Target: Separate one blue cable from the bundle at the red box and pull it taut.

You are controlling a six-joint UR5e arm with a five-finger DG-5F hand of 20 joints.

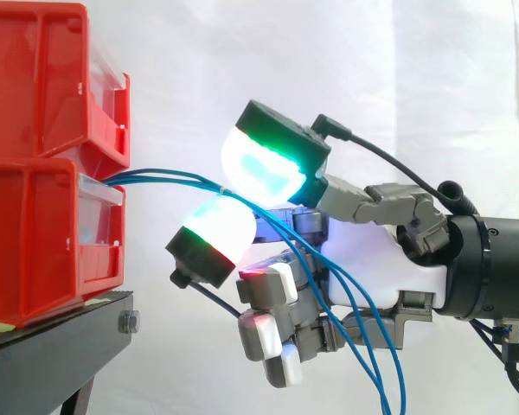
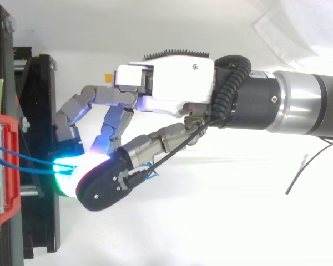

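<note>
Here, nearest in the side view, the robot's grey-and-white hand (image 1: 372, 251) reaches in from the right with its large thumb pad (image 1: 264, 164) glowing white and green, set just above a second glowing fingertip pad (image 1: 214, 229). The two pads close toward each other on the thin blue cables (image 1: 164, 177), so the hand reads as grasping them in a pinch, while its lower fingers are curled in under the palm and hold nothing that I can see. From above, the blue cables (image 2: 28, 160) run straight into the glow where the pads meet. Past the pinch, several blue strands drop through the hand and hang loose toward the bottom edge. Toward the left, the strands leave the front of the lower red plastic bin (image 1: 35, 242), which sits under a second red plastic bin (image 1: 35, 78) on the black metal stand (image 1: 60, 346); that short span looks fairly straight, with a slight bow. Farthest back hangs the white curtain (image 1: 199, 52). As I judge it, the grasp is made, but more than one strand seems to enter the pinch, so singling out one cable and drawing it taut away from the bin are left to do.
</note>
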